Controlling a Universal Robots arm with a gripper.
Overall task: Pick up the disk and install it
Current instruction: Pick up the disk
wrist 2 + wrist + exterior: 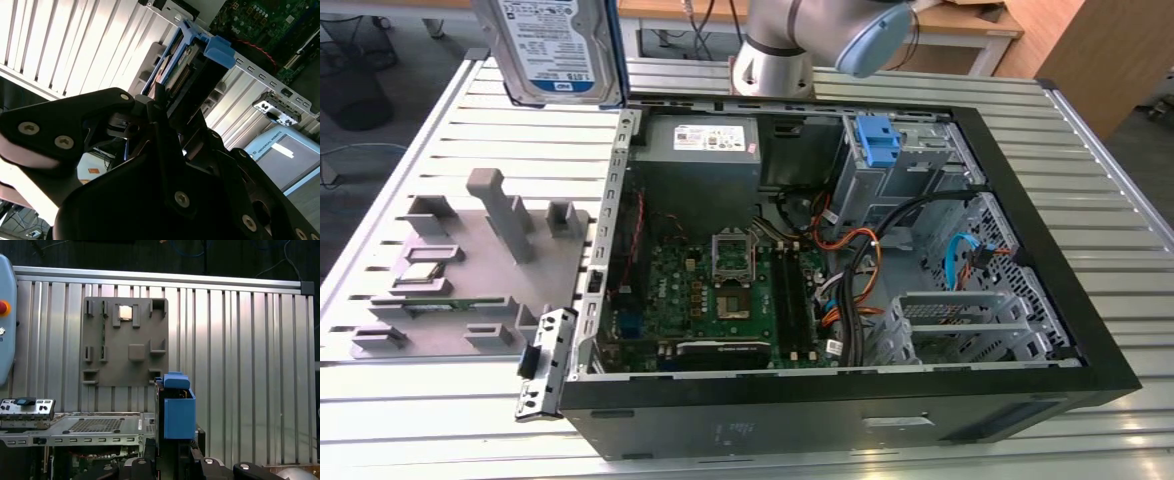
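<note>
My gripper [175, 107] is clamped on one end of the disk [192, 60], and the rest of the drive stands out past my fingers in its blue frame. With so short a hold it may tilt or slip if I swing hard. Just beyond lies the near wall of the open computer case [620, 200], and a low pass could knock the disk's corner on that rim. Farther in, orange and black cables [847, 250] loop beside the drive bay [894, 170]. They could snag the frame or jam it crooked.
</note>
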